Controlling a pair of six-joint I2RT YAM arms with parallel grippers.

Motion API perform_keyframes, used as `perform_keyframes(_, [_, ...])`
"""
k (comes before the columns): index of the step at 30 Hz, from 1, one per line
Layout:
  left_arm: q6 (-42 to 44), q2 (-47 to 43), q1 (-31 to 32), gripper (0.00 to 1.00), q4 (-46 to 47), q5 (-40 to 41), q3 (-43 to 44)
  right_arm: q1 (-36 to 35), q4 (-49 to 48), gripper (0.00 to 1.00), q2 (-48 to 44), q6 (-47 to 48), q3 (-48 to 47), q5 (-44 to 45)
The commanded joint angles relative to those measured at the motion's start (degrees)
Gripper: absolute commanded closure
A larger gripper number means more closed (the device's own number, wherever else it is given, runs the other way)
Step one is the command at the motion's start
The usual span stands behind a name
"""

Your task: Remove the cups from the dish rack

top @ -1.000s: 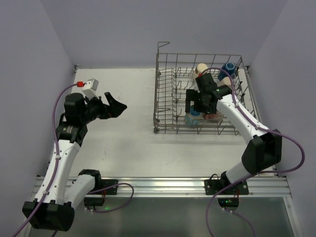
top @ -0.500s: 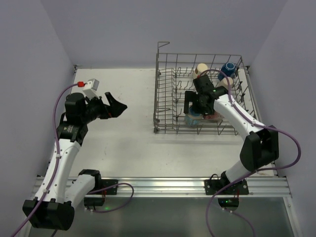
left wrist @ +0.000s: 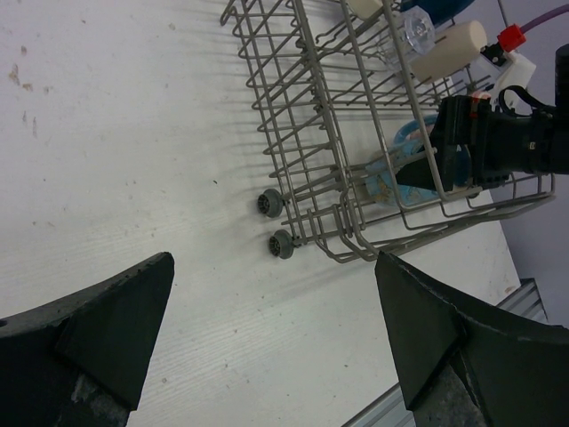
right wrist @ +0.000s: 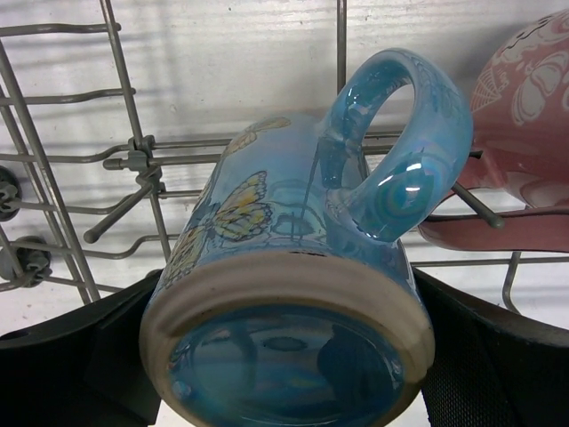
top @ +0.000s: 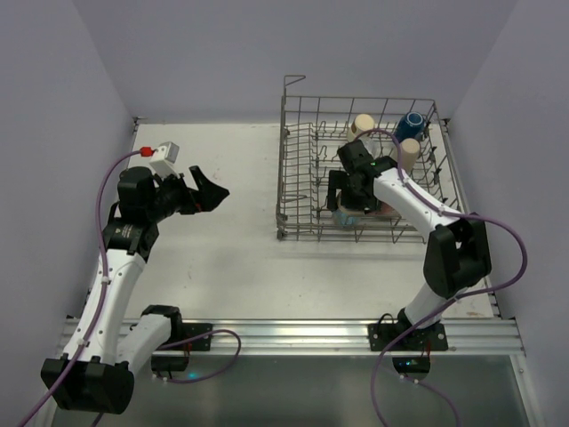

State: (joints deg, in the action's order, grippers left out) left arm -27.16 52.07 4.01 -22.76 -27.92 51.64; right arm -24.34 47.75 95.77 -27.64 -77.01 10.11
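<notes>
Blue mug sits tipped at the rack's near edge, pink cup just beside it. R gripper straddles the mug's base, jaws fully wide (contact unclear). L gripper gapes over the table, holding nothing.

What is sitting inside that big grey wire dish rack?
A light blue butterfly mug, a pink patterned tumbler, two beige cups, a dark blue mug and a clear glass. The right arm covers whatever lies beneath it.
</notes>
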Motion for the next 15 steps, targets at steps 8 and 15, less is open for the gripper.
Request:
perform_keyframes(8, [1.58, 0.48, -0.49, 0.01, 1.49, -1.61, 0.13, -0.53, 0.33, 0.02, 0.47, -1.28, -2.88, 3.60])
perform_keyframes(15, [1.67, 0.57, -0.41, 0.01, 1.41, -1.61, 0.57, -0.54, 0.86, 0.01, 1.35, -0.84, -4.81, 4.39])
